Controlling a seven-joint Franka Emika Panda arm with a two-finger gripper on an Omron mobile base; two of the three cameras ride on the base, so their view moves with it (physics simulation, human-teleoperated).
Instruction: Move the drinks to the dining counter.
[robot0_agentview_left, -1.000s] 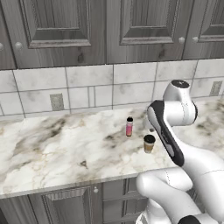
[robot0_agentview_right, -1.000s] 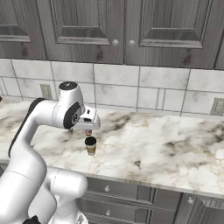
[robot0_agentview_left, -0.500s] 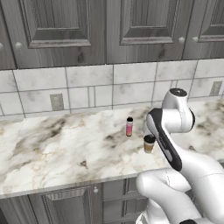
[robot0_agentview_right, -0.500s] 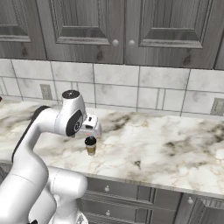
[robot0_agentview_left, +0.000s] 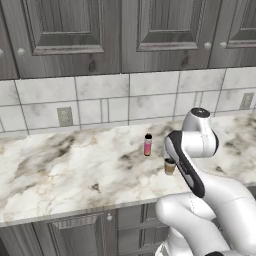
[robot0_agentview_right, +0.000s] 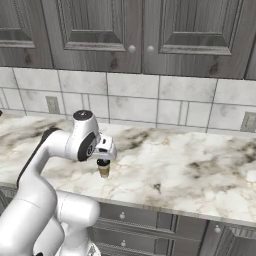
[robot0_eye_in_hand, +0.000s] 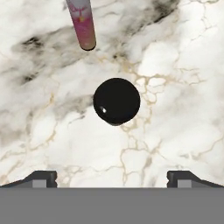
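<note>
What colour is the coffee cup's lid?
Black; the coffee cup's lid shows best in the hand view, seen from straight above.

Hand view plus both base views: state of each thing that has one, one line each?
coffee cup: upright on the wall counter, black lid on, ahead of the claw towards the wall, not gripped.
pink bottle: upright, dark cap on, apart from the cup.
claw: open, tips wide apart, not yet above the cup.
upper cabinet doors: closed.
lower cabinet drawers: closed.
</note>
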